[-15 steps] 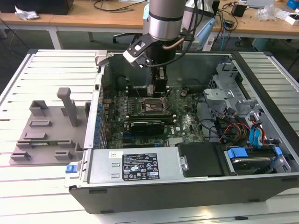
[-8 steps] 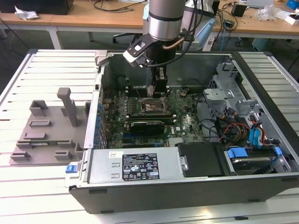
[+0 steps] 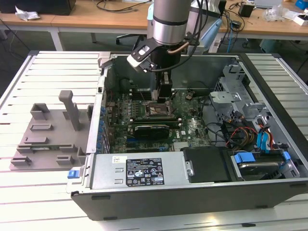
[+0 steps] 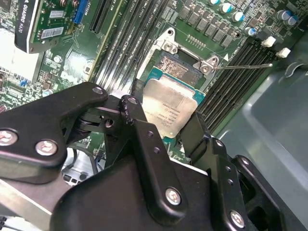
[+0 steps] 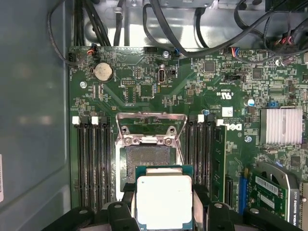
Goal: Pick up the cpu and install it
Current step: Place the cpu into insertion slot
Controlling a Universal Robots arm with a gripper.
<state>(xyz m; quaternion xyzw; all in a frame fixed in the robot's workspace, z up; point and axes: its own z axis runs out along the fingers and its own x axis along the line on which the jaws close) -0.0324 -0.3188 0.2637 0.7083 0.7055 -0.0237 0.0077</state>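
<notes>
Silver-grey plate side up: logged cpu lying flat, green rim showing round the plate. Found no real long axis, near square; edges squared up with the socket frame in the first wrist view. Saw pincer partly spread, black fingers pinching the cpu on two opposite edges. Located the cpu between the fingertips, over the near edge of the open socket; could not tell its height above it. Noted load plate swung up just beyond the fingertips, lever out to one side. In the exterior view, recorded pincer reaching down into the open computer case over the motherboard; grey fixture tray well apart, outside the case. Noted faint lines of print on the cpu plate and a white label on the case wall; left unread.
</notes>
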